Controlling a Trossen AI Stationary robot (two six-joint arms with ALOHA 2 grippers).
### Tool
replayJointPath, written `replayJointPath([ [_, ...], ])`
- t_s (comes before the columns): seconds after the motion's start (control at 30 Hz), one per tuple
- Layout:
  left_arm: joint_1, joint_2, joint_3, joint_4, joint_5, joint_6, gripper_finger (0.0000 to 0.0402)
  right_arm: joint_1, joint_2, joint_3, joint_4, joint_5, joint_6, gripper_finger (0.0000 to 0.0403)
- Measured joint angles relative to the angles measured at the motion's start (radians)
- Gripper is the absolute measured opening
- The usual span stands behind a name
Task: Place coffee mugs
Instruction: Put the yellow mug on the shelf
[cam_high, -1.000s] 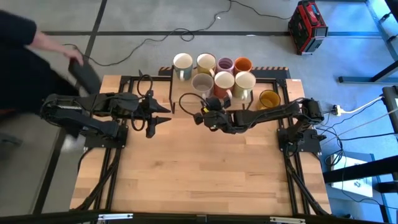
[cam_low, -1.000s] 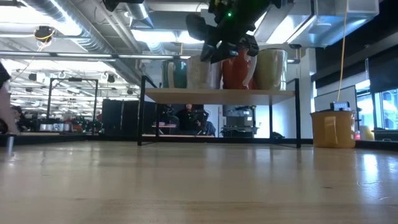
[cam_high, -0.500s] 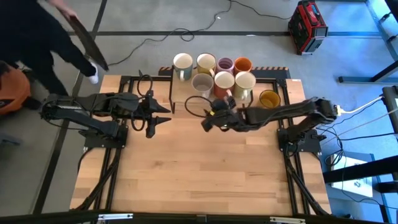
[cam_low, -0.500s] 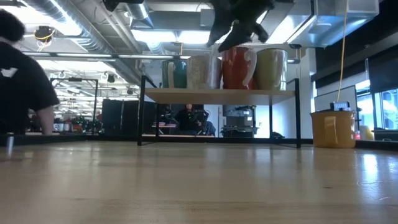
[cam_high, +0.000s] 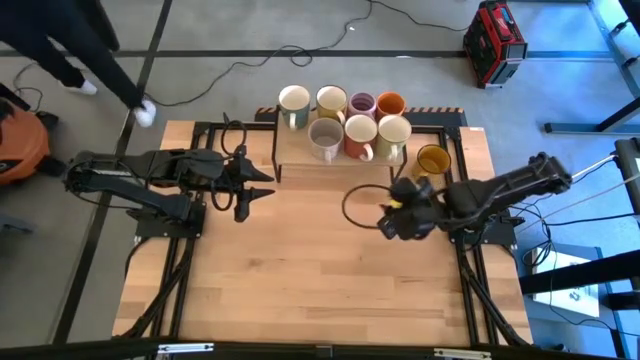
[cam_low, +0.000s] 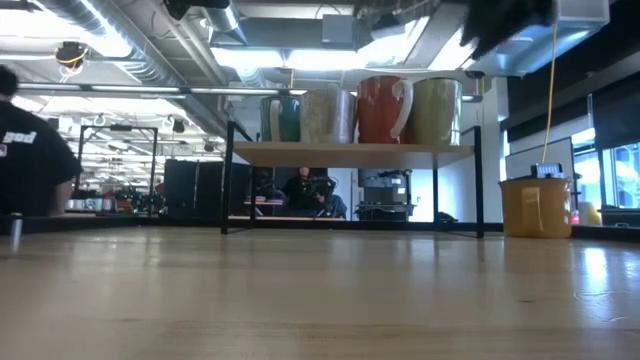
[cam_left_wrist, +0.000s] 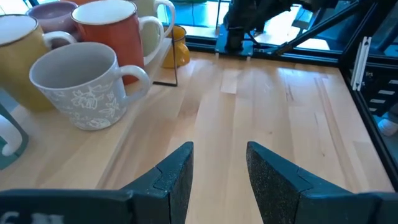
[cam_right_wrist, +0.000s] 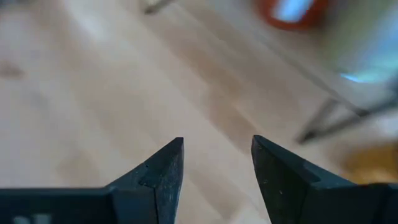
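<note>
Seven coffee mugs stand on a raised wooden shelf (cam_high: 300, 152) at the table's far edge. The back row is teal (cam_high: 294, 98), yellow (cam_high: 331, 98), purple (cam_high: 362, 103) and orange (cam_high: 390, 103). The front row is grey (cam_high: 324, 133), red-orange (cam_high: 359, 130) and cream (cam_high: 393, 130). A mustard mug (cam_high: 432, 159) stands on the table right of the shelf. My right gripper (cam_high: 388, 226) hangs open and empty over the table's right half, near of the mustard mug. My left gripper (cam_high: 262, 192) hovers open and empty left of the shelf, facing the grey mug (cam_left_wrist: 84, 87).
The shelf stands on thin black legs (cam_low: 228, 180) with open space beneath it. Cable loops hang by each arm (cam_high: 360, 205). A person (cam_high: 60, 40) walks on the floor beyond the far left corner. Bare wood (cam_high: 320, 280) fills the table's near half.
My right gripper has drawn back from the shelf's front row, toward the table's right and near edges, rising and turning as it went. The red-orange mug stays on the shelf. The person at the far left has walked away from the table.
</note>
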Motion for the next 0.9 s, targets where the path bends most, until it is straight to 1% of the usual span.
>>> replayJointPath([
  [0.1,0.0,0.0,0.0,0.0,0.0,0.0,0.0144,0.033,-0.023,-0.052,-0.114,0.047,0.16,0.0177],
  [0.2,0.0,0.0,0.0,0.001,0.0,0.0,0.0144,0.039,-0.066,-0.171,-0.147,0.049,0.343,0.0177],
  [0.4,0.0,0.0,0.0,0.001,-0.004,-0.002,0.0144,0.036,-0.171,-0.454,-0.068,0.026,0.655,0.0177],
  [0.53,0.0,0.0,0.0,0.001,-0.004,-0.022,0.0144,0.036,-0.227,-0.579,-0.061,0.003,0.854,0.0177],
  [0.6,0.0,0.0,0.0,0.001,-0.004,-0.029,0.0144,0.036,-0.245,-0.615,-0.055,0.011,0.909,0.0177],
  [0.7,0.0,0.0,0.0,0.001,-0.004,-0.031,0.0144,0.009,-0.248,-0.624,-0.032,0.05,0.918,0.0185],
  [0.9,0.0,0.0,0.0,0.002,-0.004,-0.031,0.0144,-0.108,-0.24,-0.626,-0.033,0.058,0.913,0.0243],
])
